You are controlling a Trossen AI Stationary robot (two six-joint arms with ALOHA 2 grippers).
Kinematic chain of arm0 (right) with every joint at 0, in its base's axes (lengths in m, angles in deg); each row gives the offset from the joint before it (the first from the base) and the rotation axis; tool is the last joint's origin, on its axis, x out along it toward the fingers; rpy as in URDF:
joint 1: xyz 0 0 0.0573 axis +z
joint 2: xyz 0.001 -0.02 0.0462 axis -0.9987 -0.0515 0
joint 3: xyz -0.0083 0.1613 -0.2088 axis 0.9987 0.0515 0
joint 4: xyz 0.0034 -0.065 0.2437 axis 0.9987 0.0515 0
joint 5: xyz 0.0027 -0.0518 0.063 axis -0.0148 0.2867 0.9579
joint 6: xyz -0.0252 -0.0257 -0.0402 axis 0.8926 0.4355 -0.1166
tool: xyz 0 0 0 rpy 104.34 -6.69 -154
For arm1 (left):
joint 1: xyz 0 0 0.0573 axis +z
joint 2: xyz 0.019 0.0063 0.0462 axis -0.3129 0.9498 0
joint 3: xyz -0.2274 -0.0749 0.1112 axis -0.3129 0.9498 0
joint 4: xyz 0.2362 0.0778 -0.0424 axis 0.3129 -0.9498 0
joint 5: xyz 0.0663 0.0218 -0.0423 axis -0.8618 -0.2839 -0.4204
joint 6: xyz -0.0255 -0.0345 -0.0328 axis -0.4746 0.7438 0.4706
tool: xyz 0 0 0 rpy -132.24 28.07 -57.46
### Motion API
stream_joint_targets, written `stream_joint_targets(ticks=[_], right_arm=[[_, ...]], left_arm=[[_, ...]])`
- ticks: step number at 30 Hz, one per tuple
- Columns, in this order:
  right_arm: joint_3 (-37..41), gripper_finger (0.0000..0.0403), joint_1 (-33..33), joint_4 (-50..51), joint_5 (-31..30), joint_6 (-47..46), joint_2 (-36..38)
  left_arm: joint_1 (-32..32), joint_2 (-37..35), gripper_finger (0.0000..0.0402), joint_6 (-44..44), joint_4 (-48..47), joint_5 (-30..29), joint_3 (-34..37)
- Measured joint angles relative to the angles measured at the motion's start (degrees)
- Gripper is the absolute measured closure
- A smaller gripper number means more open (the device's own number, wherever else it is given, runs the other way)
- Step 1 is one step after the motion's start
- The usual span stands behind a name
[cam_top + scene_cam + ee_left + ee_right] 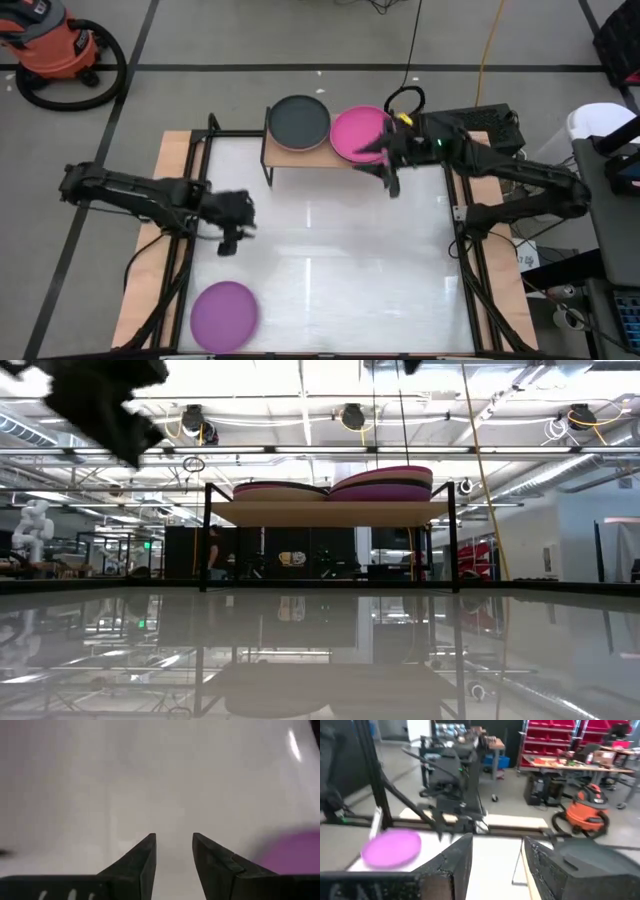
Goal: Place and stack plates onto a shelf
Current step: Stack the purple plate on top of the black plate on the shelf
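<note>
Overhead, the shelf [300, 158] sits at 12 o'clock, dark grey plate [299, 121] beside magenta plate [358, 133]. Low view reveals stacks [380, 483]. Purple plate [224, 316] at 7. Left gripper [173, 851] and right gripper [496, 851] both gape, empty.

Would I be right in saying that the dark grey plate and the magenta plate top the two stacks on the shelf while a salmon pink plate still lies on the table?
Not quite: the plate on the table is purple, not salmon pink, as the high view shows. The dark grey plate and the magenta plate do top the stacks on the shelf.
</note>
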Motion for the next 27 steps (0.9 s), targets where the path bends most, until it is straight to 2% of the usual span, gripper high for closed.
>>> stream_joint_targets(ticks=[3, 6, 10, 13, 17, 21, 27], right_arm=[[8.64, 0.0243, 4.25, -2.25, -6.75, 2.12, 5.46], [18.44, 0.0243, 8.22, -10.51, -11.61, 3.08, 10.4], [30.08, 0.0243, 10.95, -26.79, -13.14, 4.18, 14.79], [36.14, 0.0243, 11.75, -35.23, -13.14, 2.93, 16.82], [41.76, 0.0243, 12.02, -40.15, -13.14, 1.52, 18.57], [45.76, 0.0243, 12.02, -45.3, -13.72, 1.0, 18.82], [46.86, 0.0243, 12.19, -47.07, -14.55, -1.0, 18.82]], left_arm=[[-4.28, 4.63, 0.027, 5.25, -2.24, 3.62, -0.05], [-9.21, 8.69, 0.0271, 10.2, -2.77, 3.8, -0.07], [-15.16, 13.42, 0.0271, 11.67, -2.68, 3.82, -0.07], [-19.2, 16.66, 0.0271, 14.93, -2.44, 3.84, -0.07], [-23.71, 20.68, 0.0271, 20.16, -0.79, 3.88, -0.08], [-26.49, 24.17, 0.0271, 20.52, 1.83, 3.84, -0.09], [-27.57, 28.17, 0.0271, 23.15, 2.72, 3.39, -0.09]])
